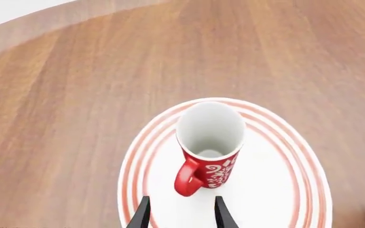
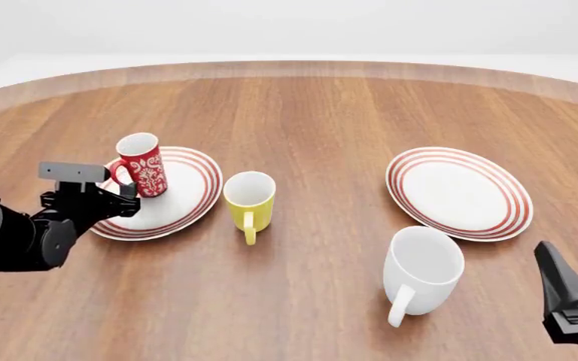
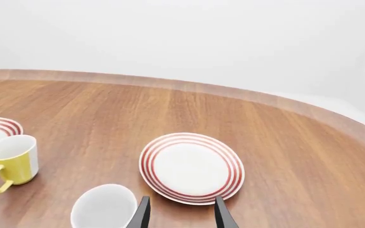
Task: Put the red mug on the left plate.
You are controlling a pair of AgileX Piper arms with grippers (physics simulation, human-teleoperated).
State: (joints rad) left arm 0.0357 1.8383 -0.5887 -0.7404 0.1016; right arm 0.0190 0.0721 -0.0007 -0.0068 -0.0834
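At nine o'clock on the surface, the red mug stands upright on the left plate, its handle facing the left gripper. That arm's fingers are apart and clear of the mug, so the placing looks done; I judge the next move is only to draw back without nudging it. Toward three o'clock, the right gripper hangs with fingers apart, holding nothing.

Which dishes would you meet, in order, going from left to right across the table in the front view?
left plate with the red mug standing on it → yellow mug → white mug → right plate
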